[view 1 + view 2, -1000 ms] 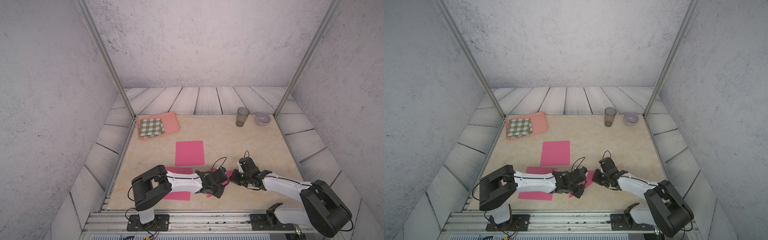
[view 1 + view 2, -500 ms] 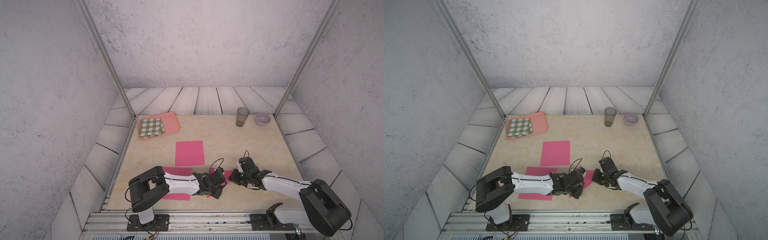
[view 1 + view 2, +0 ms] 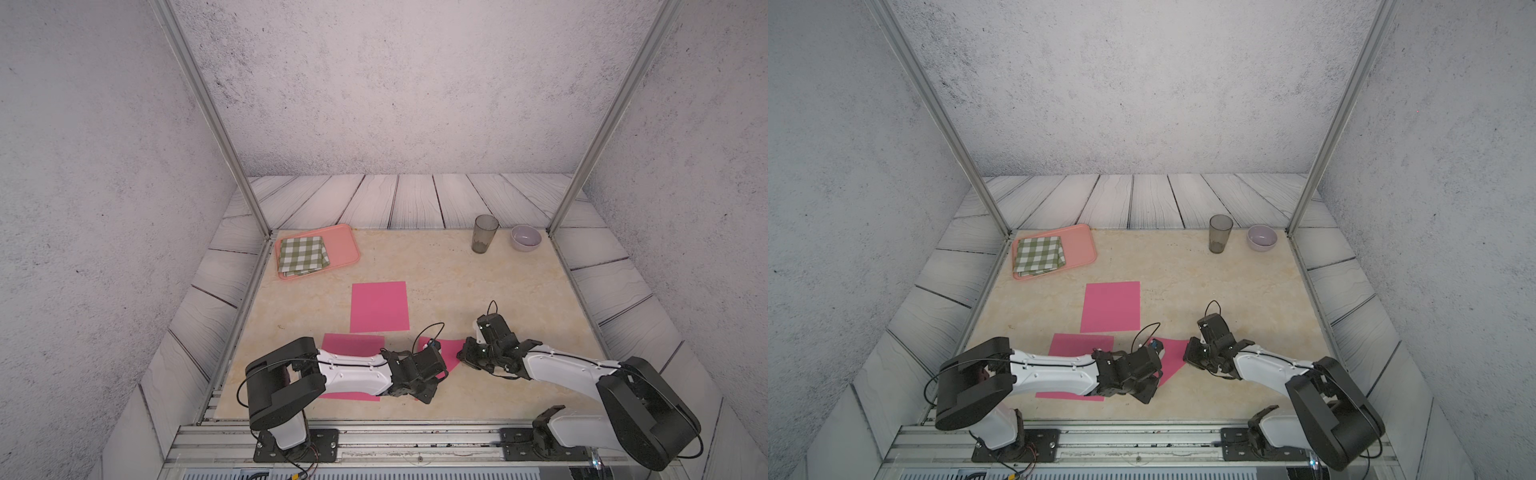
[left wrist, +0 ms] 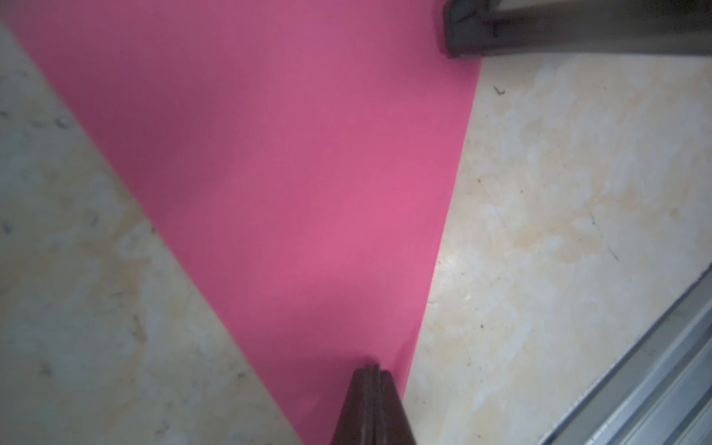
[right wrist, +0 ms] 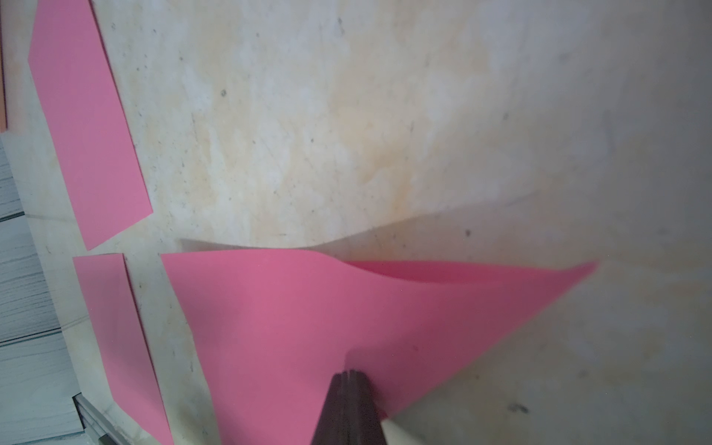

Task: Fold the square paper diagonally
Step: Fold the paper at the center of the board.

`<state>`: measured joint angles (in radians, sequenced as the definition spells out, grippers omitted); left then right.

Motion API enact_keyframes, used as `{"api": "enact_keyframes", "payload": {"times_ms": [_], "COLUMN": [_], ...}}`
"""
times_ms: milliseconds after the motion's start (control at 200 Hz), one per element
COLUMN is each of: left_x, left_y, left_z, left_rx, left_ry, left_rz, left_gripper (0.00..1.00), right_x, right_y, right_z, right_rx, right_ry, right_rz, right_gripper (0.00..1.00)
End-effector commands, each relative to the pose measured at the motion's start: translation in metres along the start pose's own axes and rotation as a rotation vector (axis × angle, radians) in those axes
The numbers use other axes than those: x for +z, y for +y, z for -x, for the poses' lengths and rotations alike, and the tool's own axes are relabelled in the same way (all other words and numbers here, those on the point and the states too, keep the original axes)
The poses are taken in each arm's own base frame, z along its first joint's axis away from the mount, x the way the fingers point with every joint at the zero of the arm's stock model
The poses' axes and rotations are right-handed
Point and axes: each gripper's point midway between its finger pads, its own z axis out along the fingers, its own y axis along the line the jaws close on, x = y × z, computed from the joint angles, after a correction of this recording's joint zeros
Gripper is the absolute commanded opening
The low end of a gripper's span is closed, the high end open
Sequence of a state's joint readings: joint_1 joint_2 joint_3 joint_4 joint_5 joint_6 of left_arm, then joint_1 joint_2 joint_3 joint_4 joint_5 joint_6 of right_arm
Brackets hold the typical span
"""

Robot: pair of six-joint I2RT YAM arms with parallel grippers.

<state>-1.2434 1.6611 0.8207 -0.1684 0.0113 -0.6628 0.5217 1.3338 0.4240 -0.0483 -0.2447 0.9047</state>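
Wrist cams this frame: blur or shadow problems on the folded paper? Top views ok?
Left wrist: folded pink paper fairly sharp, shaded near the left gripper; right gripper at the frame edge is blurred. Right wrist: paper's far corner soft, shadow across the table. Both top views: even light, sharp, no glare.

Far left on the table [image 3: 457, 282]: a tray [image 3: 345, 245], a folded cloth [image 3: 302, 255] on it. Far right: a cup [image 3: 484, 233], a bowl [image 3: 525, 238] just right of it. Centre: a flat sheet [image 3: 379, 306]. Nearer, to its left, a second sheet [image 3: 352, 344] lies under my left arm [image 3: 353, 374]. Front centre: the folded paper [image 3: 451, 353], with my left gripper [image 4: 371, 371] and right gripper [image 5: 350, 375] both on it.
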Motion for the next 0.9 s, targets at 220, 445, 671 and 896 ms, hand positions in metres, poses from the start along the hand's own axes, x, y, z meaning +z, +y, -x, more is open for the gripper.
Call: {"api": "enact_keyframes", "payload": {"times_ms": [220, 445, 671, 896], "left_x": [0.003, -0.008, -0.01, -0.012], "left_y": [0.015, 0.006, 0.013, 0.019], "left_z": [-0.057, -0.06, -0.078, -0.089], "left_rx": [0.023, 0.054, 0.054, 0.051], "left_ry": [0.153, 0.162, 0.187, 0.205], "left_rz": [0.116, 0.114, 0.146, 0.169], "left_gripper": [0.0, 0.0, 0.0, 0.0], "right_x": [0.002, 0.003, 0.003, 0.003], "right_y": [-0.095, -0.095, -0.095, -0.095], "right_z": [-0.048, -0.048, -0.047, -0.048], "right_rx": [0.061, 0.063, 0.062, 0.061], "right_ry": [0.128, 0.13, 0.13, 0.131], "right_rz": [-0.361, -0.366, -0.365, -0.367], "right_gripper": [0.0, 0.0, 0.0, 0.0]}}
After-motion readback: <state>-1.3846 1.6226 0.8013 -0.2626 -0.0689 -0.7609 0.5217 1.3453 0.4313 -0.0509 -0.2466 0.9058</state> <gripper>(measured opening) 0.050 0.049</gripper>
